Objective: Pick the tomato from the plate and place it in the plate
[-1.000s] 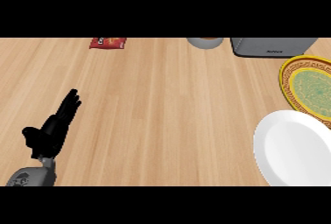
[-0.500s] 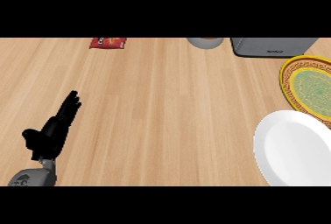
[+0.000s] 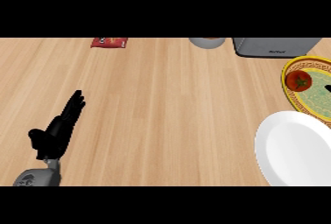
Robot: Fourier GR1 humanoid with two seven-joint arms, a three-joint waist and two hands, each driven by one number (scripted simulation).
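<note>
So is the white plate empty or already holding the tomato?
Empty. The white plate shows only bare surface; the tomato sits on the yellow plate behind it.

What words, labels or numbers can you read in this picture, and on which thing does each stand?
Grey box at the far edge: a small dark label, too blurred to read.
Red packet at the far edge: pale marks, too blurred to read.
Nothing else carries writing.
</note>
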